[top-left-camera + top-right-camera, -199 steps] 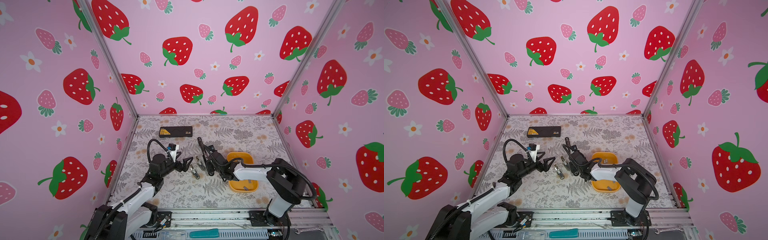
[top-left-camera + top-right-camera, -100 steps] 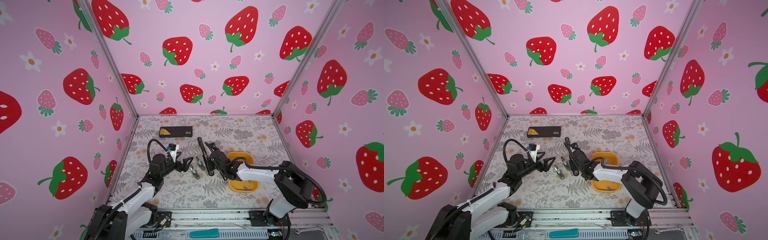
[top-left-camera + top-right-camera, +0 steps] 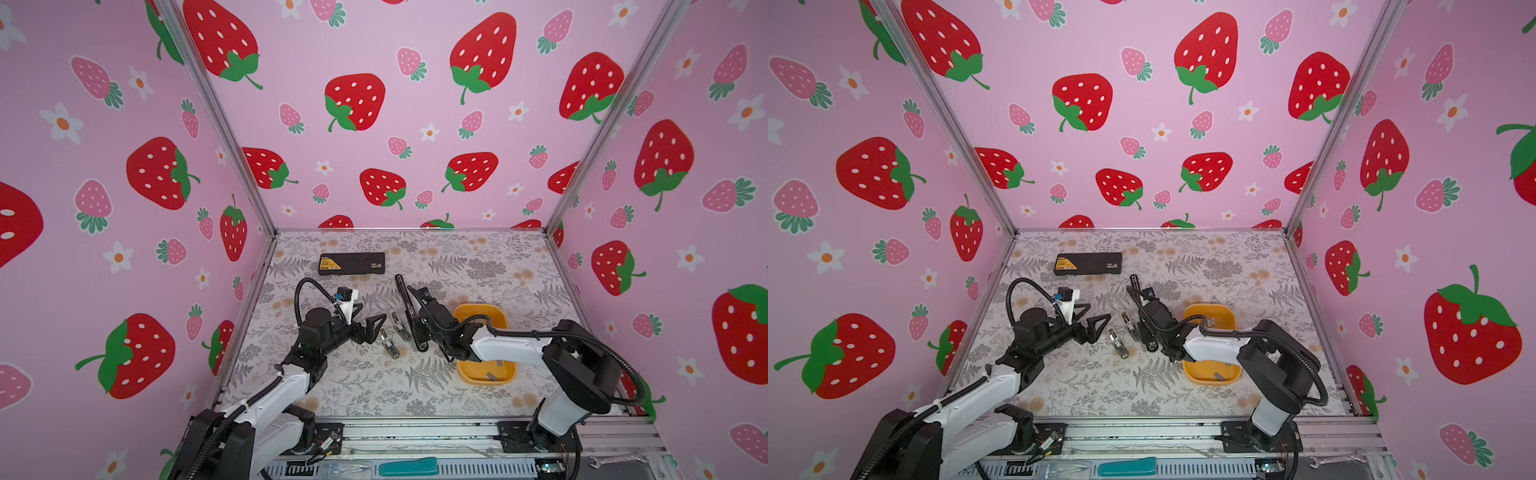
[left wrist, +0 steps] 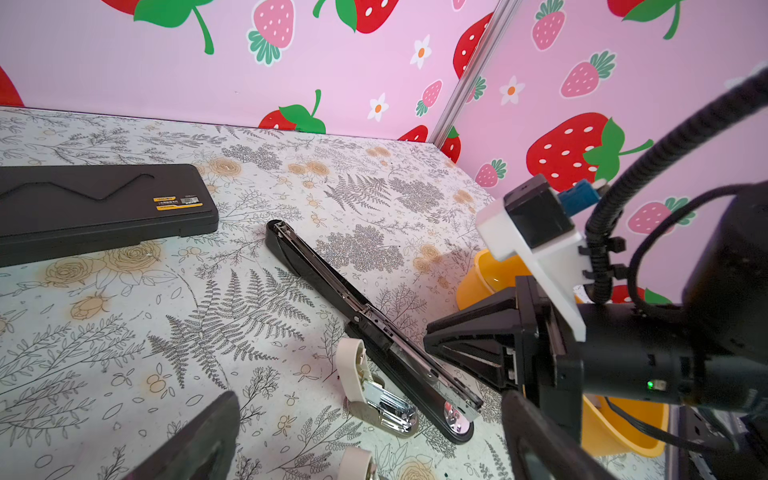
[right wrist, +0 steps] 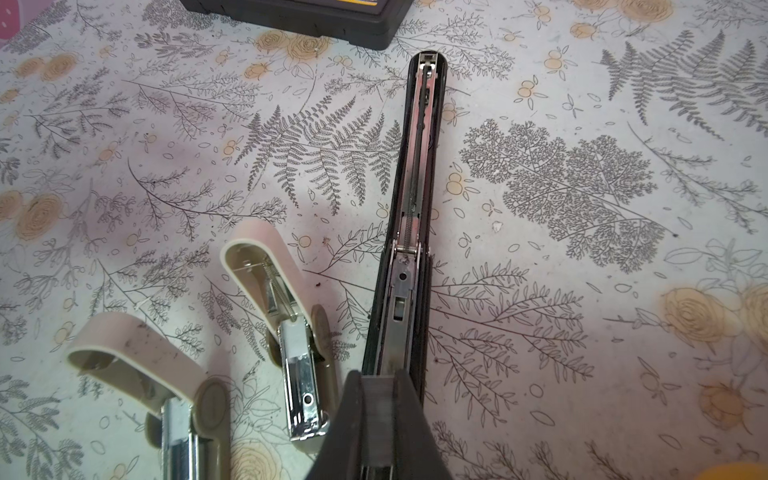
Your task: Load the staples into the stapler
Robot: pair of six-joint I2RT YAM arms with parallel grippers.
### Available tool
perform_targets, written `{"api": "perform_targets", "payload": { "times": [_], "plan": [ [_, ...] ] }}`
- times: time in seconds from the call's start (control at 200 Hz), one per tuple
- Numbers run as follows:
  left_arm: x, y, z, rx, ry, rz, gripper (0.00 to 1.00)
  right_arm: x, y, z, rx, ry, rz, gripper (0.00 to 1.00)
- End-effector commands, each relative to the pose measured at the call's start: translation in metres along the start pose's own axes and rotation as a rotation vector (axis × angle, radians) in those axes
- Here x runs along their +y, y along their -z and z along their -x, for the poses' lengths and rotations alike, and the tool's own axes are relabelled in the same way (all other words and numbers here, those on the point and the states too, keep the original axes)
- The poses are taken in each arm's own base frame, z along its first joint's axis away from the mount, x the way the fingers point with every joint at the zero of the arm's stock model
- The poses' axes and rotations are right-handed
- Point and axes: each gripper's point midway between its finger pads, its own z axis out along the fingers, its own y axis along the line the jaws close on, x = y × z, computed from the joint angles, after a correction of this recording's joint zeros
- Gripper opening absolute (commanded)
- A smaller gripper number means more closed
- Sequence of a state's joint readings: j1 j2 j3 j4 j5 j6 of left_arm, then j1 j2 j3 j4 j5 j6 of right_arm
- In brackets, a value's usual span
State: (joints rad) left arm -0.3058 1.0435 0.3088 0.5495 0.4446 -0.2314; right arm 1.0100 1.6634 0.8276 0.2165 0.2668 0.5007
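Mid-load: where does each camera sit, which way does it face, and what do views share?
Top views: high over the arm bases, looking down toward the back wall; both arms whole, left gripper open, right gripper shut.
Left wrist: low on the left arm, facing the black stapler and yellow tray; its own fingers and the right arm show.
Right wrist: looks along its shut fingers down the black stapler, two white staplers beside.
Shared: every view has the black stapler, a white stapler, the black case.
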Motion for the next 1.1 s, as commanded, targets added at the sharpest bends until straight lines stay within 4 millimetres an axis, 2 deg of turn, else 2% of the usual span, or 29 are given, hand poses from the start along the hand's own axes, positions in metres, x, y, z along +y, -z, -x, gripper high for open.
{"api": "perform_targets", "payload": {
  "times": [0.0, 0.765, 1.095],
  "plan": [
    [-0.001, -0.001, 0.004, -0.017, -0.023, -0.002, 0.99, 0.0, -0.005, -0.005, 0.014, -0.01, -0.004, 0.08],
    [-0.001, -0.001, 0.004, -0.017, -0.025, 0.001, 0.99, -0.002, -0.012, -0.013, 0.036, -0.009, -0.016, 0.08],
    [-0.001, -0.001, 0.004, -0.015, -0.025, -0.001, 0.99, -0.005, -0.009, -0.016, 0.037, -0.016, -0.026, 0.08]
  ]
}}
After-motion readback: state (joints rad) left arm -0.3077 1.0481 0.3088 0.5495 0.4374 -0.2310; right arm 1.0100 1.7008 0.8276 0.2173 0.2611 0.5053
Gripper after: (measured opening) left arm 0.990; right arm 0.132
